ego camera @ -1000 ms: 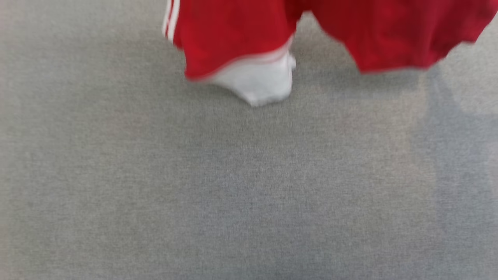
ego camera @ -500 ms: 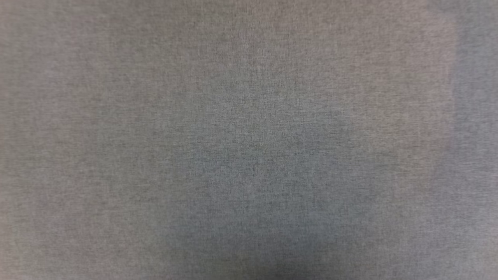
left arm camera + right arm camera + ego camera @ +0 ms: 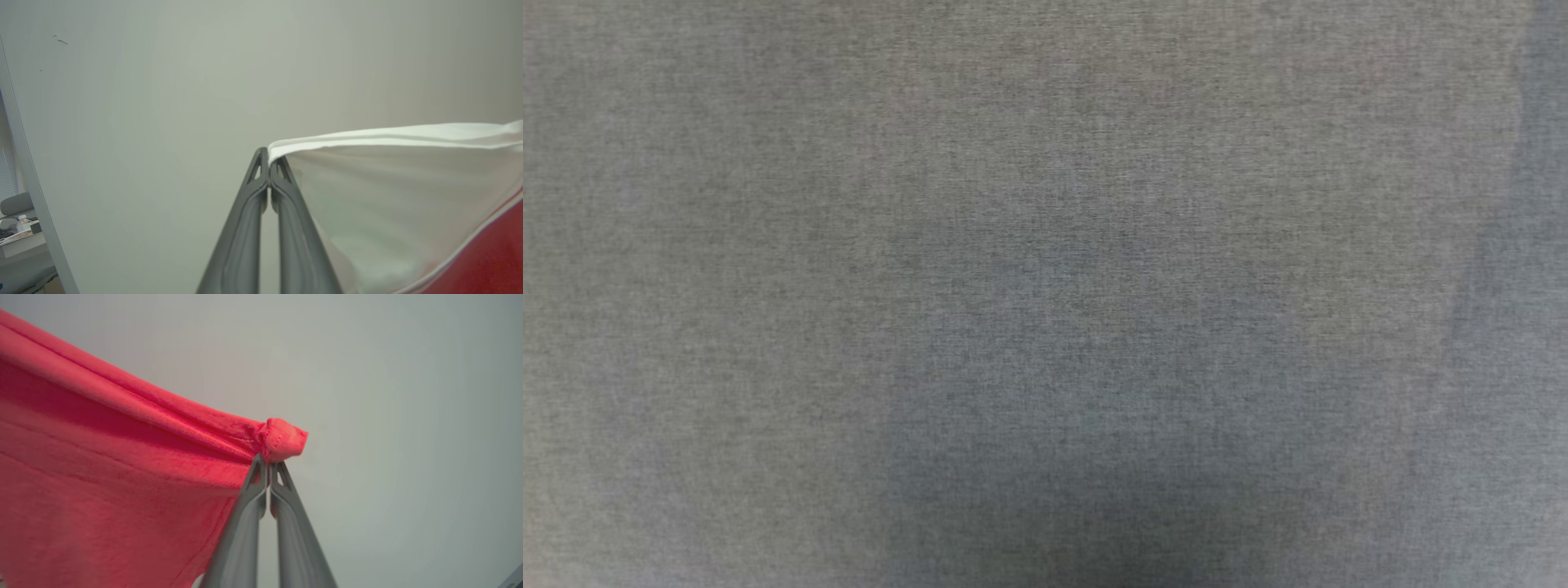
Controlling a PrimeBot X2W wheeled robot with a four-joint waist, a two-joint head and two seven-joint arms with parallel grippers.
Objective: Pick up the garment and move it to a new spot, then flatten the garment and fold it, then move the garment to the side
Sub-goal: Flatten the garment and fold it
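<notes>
The garment is held up in the air between both grippers. In the left wrist view my left gripper [image 3: 268, 157] is shut on the hem of a white sleeve [image 3: 380, 179]; the cloth stretches off to the right, with red fabric [image 3: 490, 261] at the lower right corner. In the right wrist view my right gripper [image 3: 268, 460] is shut on a bunched red corner of the garment [image 3: 282, 439], and the red cloth [image 3: 102, 465] spreads away to the left. A pale wall lies behind both.
The head view looks down on a grey fabric-covered surface [image 3: 1045, 245] with a dark shadow at its lower middle. At the far left of the left wrist view stand a wall edge [image 3: 28, 171] and a cluttered desk [image 3: 20, 237].
The red and white garment hung along the top of the head view a second ago; it left that view half a second ago. The shadow at the right has shifted.
</notes>
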